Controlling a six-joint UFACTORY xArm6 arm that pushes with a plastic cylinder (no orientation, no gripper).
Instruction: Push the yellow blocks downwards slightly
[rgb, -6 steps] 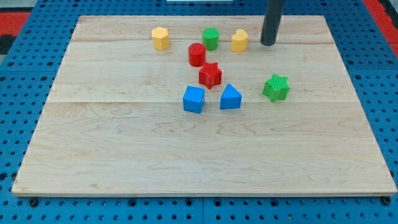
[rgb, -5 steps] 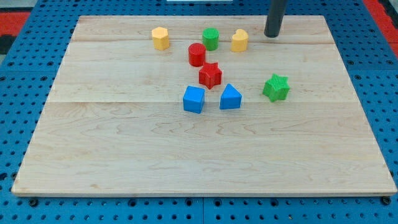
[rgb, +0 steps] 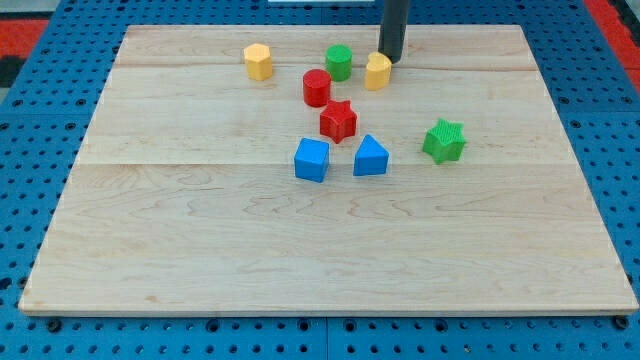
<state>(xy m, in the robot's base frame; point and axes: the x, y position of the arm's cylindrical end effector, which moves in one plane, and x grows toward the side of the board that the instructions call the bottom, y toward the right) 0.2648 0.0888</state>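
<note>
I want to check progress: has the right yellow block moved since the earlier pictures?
Yes. The right yellow block shifted slightly toward the view's left and bottom, closer to the green cylinder. My tip now touches its upper right side.

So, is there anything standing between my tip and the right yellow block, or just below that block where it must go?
Nothing visible. My tip sits right at the upper edge of the right yellow block. The board just below it is bare; the red star lies farther down, off to the view's left, and the blue triangular block farther down, almost straight below.
</note>
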